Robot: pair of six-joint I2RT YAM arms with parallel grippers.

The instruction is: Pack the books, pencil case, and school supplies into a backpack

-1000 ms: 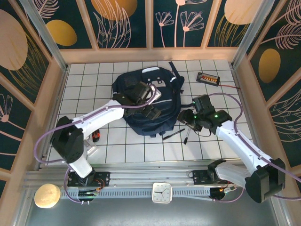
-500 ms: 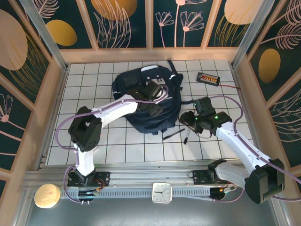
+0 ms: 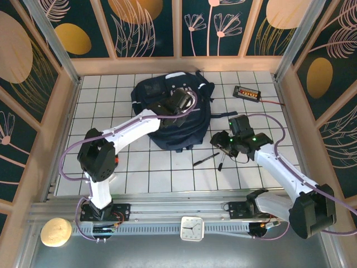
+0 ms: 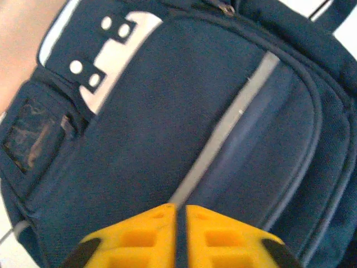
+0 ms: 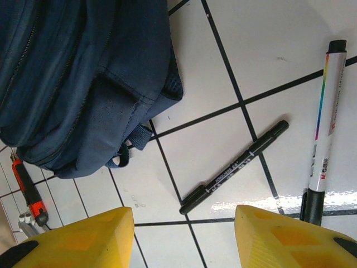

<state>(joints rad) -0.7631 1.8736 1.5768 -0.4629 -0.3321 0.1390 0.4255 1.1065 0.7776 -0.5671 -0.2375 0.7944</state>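
Overhead first. The backpack point(image 3: 173, 120) lies flat on the tiled counter point(image 3: 139, 173), about mid-field. The left fingers point(image 3: 179, 113) sit over its upper middle. The right fingers point(image 3: 219, 140) hang just off its right edge. A black pen point(image 3: 205, 159) and a white marker point(image 3: 221, 162) lie on bare tiles just beside the backpack's near right corner, close under the right fingers and well apart from the left ones. The right arm is plainly the nearer to both.

Left wrist. The left fingers point(image 4: 139, 240) are clenched, with only a dark slit between them. Whether a fold of fabric is caught there I cannot tell. The backpack's front panel lies ahead, and its pale stripe point(image 4: 240, 111) runs away from the fingertips.

Right wrist. The right fingers point(image 5: 78, 237) are released, standing apart with nothing between them. The black pen point(image 5: 234, 167) lies ahead of the gap, a little toward the right-hand finger, its long axis slanting from near-left to far-right. The white marker point(image 5: 324, 123) lies further right, running almost straight away. A corner of the backpack point(image 5: 83, 72) is at far left.

Judgement: the black pen is the likelier next pick. Its slant puts it oblique to the closing line, so a wrist turn to square the fingers across the barrel looks needed before descending.
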